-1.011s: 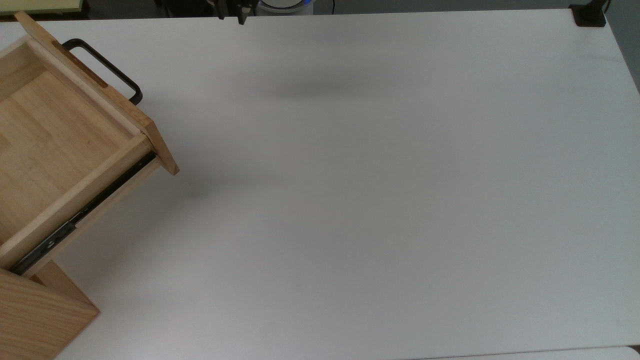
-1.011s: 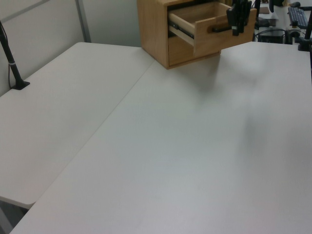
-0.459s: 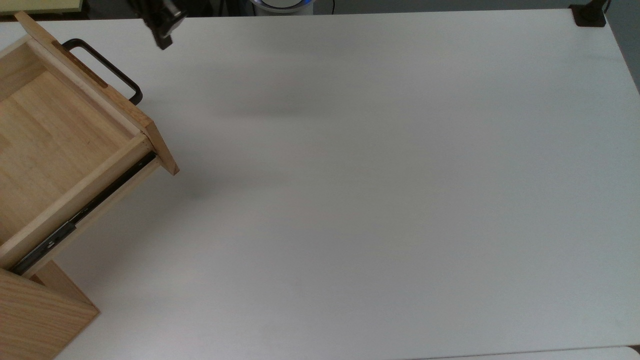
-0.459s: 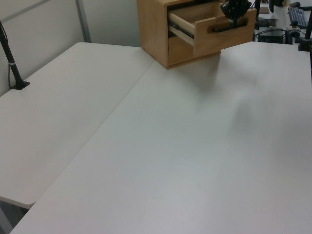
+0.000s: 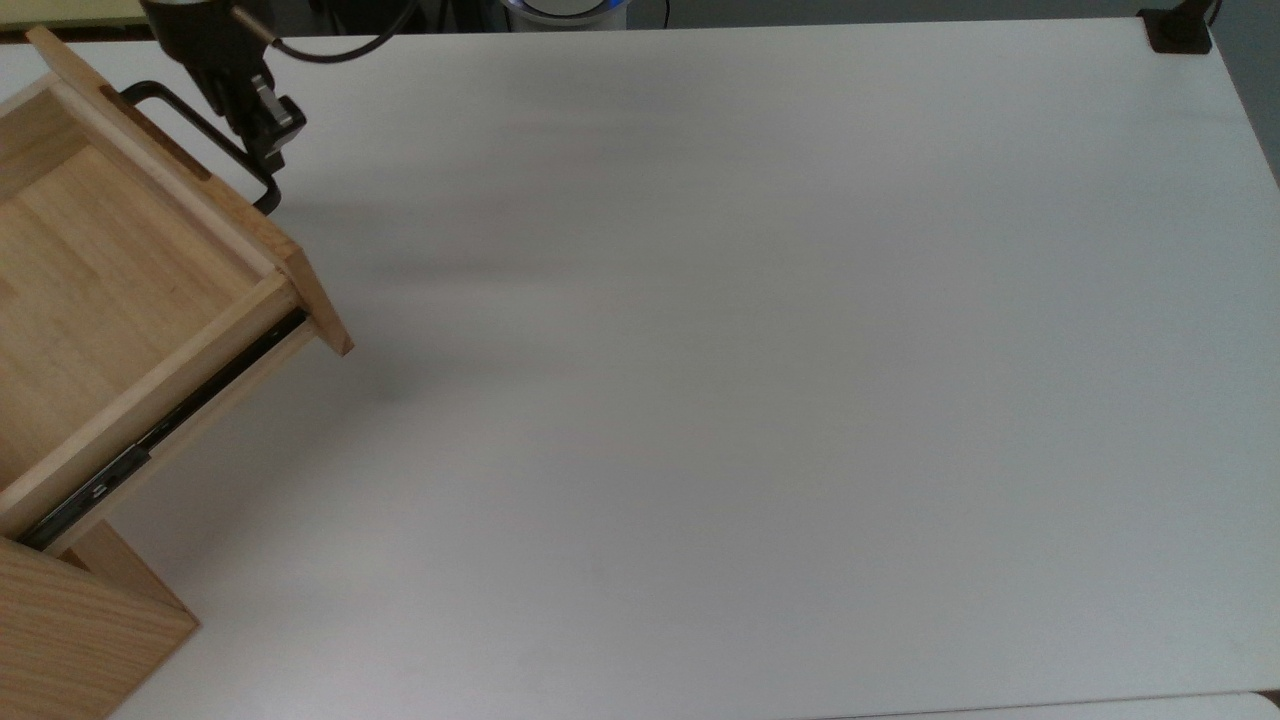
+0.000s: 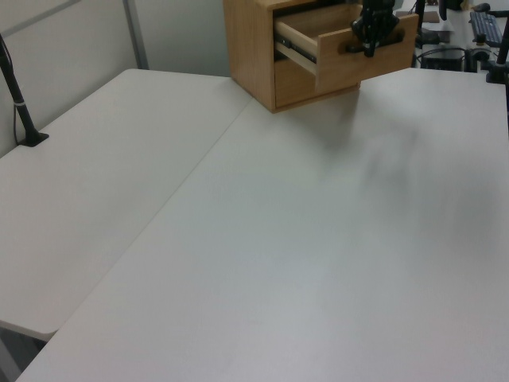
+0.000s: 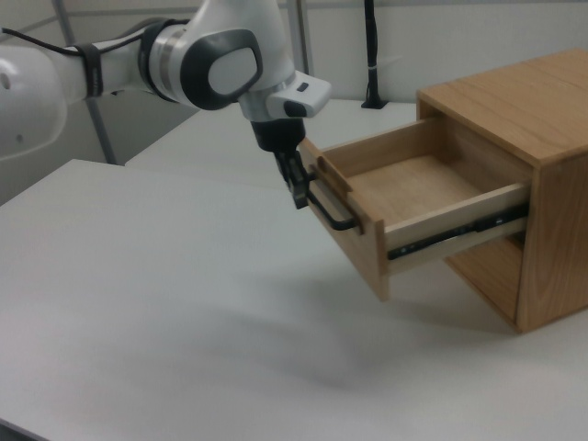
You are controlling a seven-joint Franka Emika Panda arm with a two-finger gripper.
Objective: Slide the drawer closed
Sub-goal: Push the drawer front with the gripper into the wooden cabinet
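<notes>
Your white tabletop [image 5: 750, 400] spreads across the whole top view, and it is the broad pale surface in the left view [image 6: 278, 255] and the right view [image 7: 138, 303] as well. On it stands the wooden cabinet [image 7: 542, 138], at the top view's lower left [image 5: 70, 640], at the left view's top centre [image 6: 250, 48] and at the right view's right edge.

You can see the drawer [image 5: 120, 260] pulled well out of the cabinet, its bare wooden floor open to the top view and a black side rail [image 5: 150, 440] exposed along its flank. In the right view the drawer [image 7: 413, 197] juts toward the right view's left, with its rail [image 7: 459, 234] showing under the side wall. In the left view the drawer [image 6: 334, 40] sticks out toward the left view's right. Your arm [image 7: 184, 55] reaches in from the right view's upper left, white with dark joints.

The black bar handle [image 5: 215, 135] sits on the drawer's front panel; in the right view it [image 7: 333, 213] hangs off the front face. Your hand [image 5: 262, 130] is right at that handle in the top view, and likewise in the right view [image 7: 296, 184] and in the left view [image 6: 371, 36]. Your hand is closed.
</notes>
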